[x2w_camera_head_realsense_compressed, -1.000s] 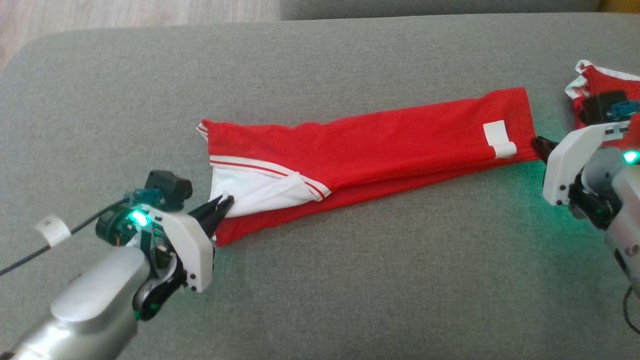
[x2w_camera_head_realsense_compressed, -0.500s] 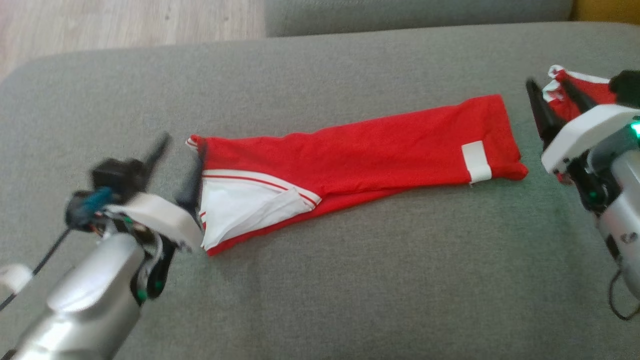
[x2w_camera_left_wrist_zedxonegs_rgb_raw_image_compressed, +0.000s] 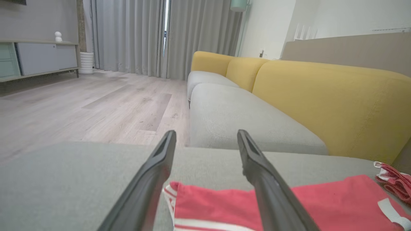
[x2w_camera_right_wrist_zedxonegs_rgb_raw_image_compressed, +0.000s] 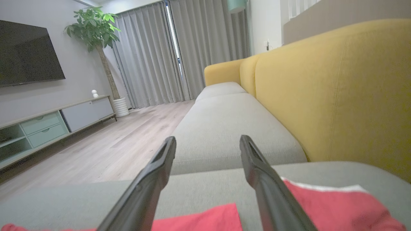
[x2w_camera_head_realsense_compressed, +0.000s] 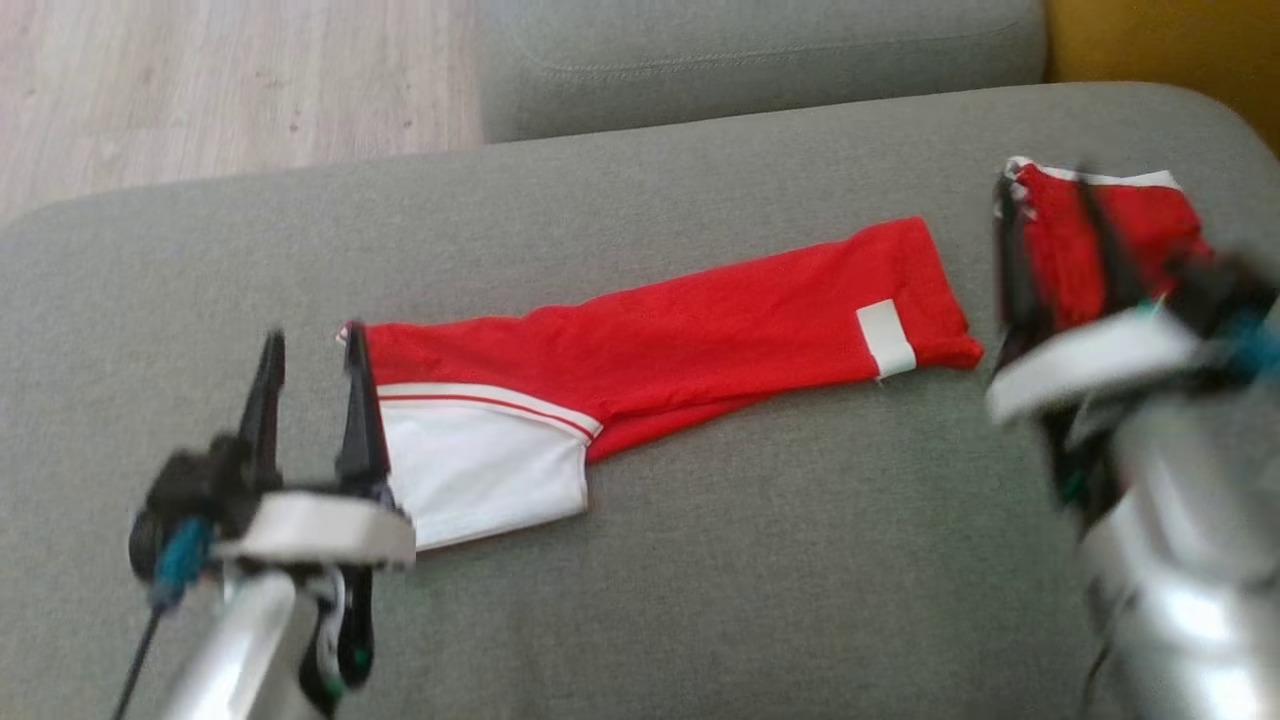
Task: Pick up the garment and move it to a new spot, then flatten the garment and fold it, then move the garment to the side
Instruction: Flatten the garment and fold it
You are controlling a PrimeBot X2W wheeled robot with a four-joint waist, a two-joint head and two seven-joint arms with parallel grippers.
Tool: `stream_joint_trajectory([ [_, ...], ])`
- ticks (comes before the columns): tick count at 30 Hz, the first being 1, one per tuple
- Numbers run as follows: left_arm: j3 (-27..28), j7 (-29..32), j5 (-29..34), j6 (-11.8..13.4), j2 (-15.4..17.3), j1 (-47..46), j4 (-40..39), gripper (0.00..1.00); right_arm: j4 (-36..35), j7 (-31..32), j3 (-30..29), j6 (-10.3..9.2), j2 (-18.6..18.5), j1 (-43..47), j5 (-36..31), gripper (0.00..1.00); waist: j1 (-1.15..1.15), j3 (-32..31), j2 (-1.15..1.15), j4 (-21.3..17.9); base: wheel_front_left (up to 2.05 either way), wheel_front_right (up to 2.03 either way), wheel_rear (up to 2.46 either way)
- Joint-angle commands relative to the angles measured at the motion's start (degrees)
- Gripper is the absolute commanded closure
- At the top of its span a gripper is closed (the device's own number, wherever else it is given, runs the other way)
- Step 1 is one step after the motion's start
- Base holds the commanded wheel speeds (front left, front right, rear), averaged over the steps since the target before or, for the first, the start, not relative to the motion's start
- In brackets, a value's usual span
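The folded red garment [x2w_camera_head_realsense_compressed: 700,320] lies as a long strip across the middle of the grey sofa cushion [x2w_camera_head_realsense_compressed: 700,560]. The left gripper [x2w_camera_head_realsense_compressed: 312,340] stands spread and empty beside its white end. The right gripper [x2w_camera_head_realsense_compressed: 1045,190], likewise spread, hangs over another red cloth [x2w_camera_head_realsense_compressed: 1150,215] near the right edge.

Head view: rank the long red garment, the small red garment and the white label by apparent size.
1. long red garment
2. small red garment, partly hidden, still clearly second
3. white label
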Motion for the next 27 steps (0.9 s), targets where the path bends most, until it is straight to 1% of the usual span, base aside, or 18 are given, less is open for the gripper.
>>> stream_joint_trajectory([
  [1,4.2,-0.3,1.2,-0.4,0.3,-0.9,-2.0,0.00,-3.4,-0.6,-0.8,-0.05,2.7,2.7,-2.8,0.00,0.01,-0.4,0.00,-0.5,0.00,0.00,0.00],
  [4,7.2,-0.3,4.9,-1.8,-2.0,3.2,-2.5,0.00,-7.0,-0.6,-4.7,-0.05,7.1,8.8,-8.2,0.00,0.01,-0.8,0.00,-0.9,0.00,0.00,0.00],
  [8,9.6,-0.3,10.1,-3.7,-4.9,7.8,-2.7,0.00,-9.4,-0.6,-6.2,-0.05,9.4,14.3,-12.3,0.00,0.01,-1.4,0.00,-1.2,0.00,0.00,0.00],
  [12,13.3,-0.3,13.5,-5.7,-7.9,10.6,-3.0,0.00,-10.3,-0.6,-6.2,-0.05,10.0,16.9,-13.7,0.00,0.01,-1.4,0.00,-1.2,0.00,0.00,0.00],
  [14,14.6,-0.3,14.9,-7.0,-9.1,11.1,-2.9,0.00,-10.7,-0.6,-5.8,-0.05,10.0,17.3,-12.9,0.00,0.01,-1.2,0.00,-1.0,0.00,0.00,0.00],
  [20,17.2,-0.3,18.2,-10.3,-11.4,9.9,-2.0,0.00,-10.5,-0.6,-6.8,-0.05,10.0,16.2,-12.9,0.00,0.01,0.5,0.00,0.4,0.00,0.00,0.00],
  [23,17.8,-0.3,19.4,-11.8,-12.2,8.7,-1.5,0.00,-7.8,-0.6,-8.9,-0.05,10.0,14.0,-14.2,0.00,0.01,2.3,0.00,1.6,0.00,0.00,0.00],
  [27,18.2,-0.3,20.6,-13.2,-13.1,7.4,-0.6,0.00,-1.8,1.6,-13.9,-0.05,10.0,9.0,-14.3,0.00,0.01,4.7,0.00,3.4,0.00,0.00,0.00],
])
